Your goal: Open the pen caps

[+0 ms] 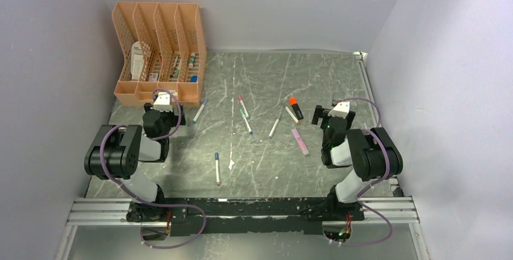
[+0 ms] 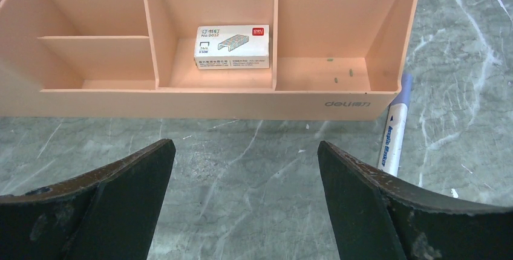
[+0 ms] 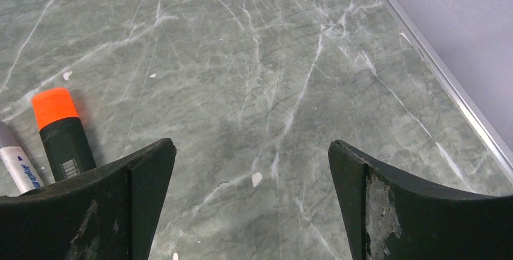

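Several capped pens lie on the grey marble table. In the middle, a pink-capped pen [image 1: 242, 103] and a teal one [image 1: 244, 115] lie close together. A blue-capped pen [image 1: 217, 168] lies nearer the arms. A dark highlighter with an orange cap [image 1: 292, 100] [image 3: 54, 106] lies left of my right gripper [image 1: 326, 109] [image 3: 251, 151], which is open over bare table. A pale purple highlighter [image 1: 300, 141] lies nearby. My left gripper [image 1: 162, 97] [image 2: 246, 151] is open and empty, facing the organizer, with a bluish-capped pen [image 2: 393, 133] to its right.
A peach desk organizer [image 1: 158, 94] [image 2: 181, 100] stands at the back left; a staples box [image 2: 233, 46] lies in one front compartment. A white pen with a grey cap [image 3: 15, 160] lies beside the orange highlighter. Grey walls close in both sides, and a metal rail [image 3: 460, 100] runs along the table's right edge.
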Robot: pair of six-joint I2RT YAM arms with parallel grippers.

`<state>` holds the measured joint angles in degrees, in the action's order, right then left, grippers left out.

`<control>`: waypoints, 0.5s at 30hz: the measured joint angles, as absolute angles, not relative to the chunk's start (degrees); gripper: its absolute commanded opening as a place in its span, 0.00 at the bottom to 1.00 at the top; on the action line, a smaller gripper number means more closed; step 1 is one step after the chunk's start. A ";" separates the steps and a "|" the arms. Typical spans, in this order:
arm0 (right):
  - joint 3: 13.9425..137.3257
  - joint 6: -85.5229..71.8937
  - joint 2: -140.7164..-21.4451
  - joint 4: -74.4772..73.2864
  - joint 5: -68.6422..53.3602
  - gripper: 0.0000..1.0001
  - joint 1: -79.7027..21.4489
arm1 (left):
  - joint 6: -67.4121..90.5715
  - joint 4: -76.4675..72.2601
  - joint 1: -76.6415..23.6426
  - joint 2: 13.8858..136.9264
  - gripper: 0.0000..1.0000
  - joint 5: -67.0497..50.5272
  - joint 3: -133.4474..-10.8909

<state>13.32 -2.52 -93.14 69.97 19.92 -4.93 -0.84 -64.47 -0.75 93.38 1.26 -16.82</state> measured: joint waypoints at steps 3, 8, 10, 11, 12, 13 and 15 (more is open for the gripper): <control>13.32 -2.50 -93.14 70.00 19.90 1.00 -4.93 | -0.86 -64.49 -0.84 93.38 1.00 1.26 -16.82; 12.84 -1.45 -92.86 70.59 17.65 1.00 -4.93 | -1.89 -59.24 -1.50 91.46 1.00 0.73 -17.93; 11.29 -0.99 -90.21 70.00 16.80 1.00 -4.99 | -2.87 -52.40 -3.05 87.99 1.00 0.80 -20.62; 10.39 -0.95 -87.48 68.95 16.36 1.00 -4.99 | -3.20 -49.80 -3.95 86.13 1.00 0.73 -22.11; 9.82 -0.91 -84.25 67.64 15.94 1.00 -4.99 | -3.29 -48.01 -4.75 84.18 1.00 0.51 -23.40; 9.72 -0.91 -81.45 66.61 15.51 1.00 -4.99 | -3.27 -46.39 -5.45 81.73 1.00 -0.19 -24.82; 9.91 -0.99 -74.32 63.02 14.09 1.00 -4.99 | -2.76 -44.64 -6.24 77.62 1.00 -1.74 -26.35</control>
